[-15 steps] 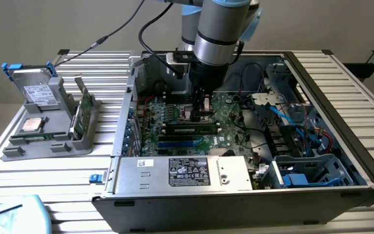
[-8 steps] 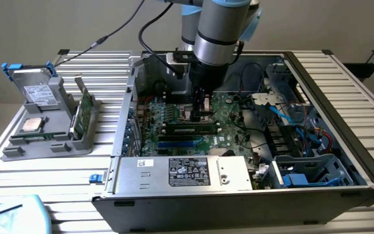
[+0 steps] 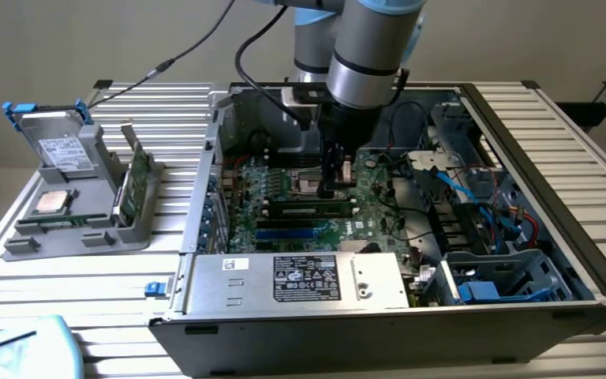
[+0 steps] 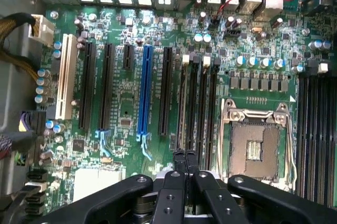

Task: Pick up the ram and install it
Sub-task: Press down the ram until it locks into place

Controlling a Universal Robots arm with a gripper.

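Slatted metal worktop [image 3: 598,142] carries an open computer case [image 3: 387,332], seen from above in the exterior view. At the exterior view's left stands a grey holder [image 3: 92,229] with a green card [image 3: 135,185] upright on its edge. A robot arm [image 3: 372,55] reaches down into the case. Its gripper [image 3: 328,188] is low over the motherboard [image 3: 282,181], with its fingers pressed together and nothing visible between them. The ram [image 3: 305,210], a narrow dark-green stick with a small white label, stands on edge in a black slot just in front of the gripper's tip.

In the wrist view, the gripper [image 4: 185,154] has both black fingers [image 4: 179,171] touching side by side. They sit over one end of a group of long black slots [image 4: 197,103], between a blue slot [image 4: 145,87] and the bare processor socket [image 4: 256,148].
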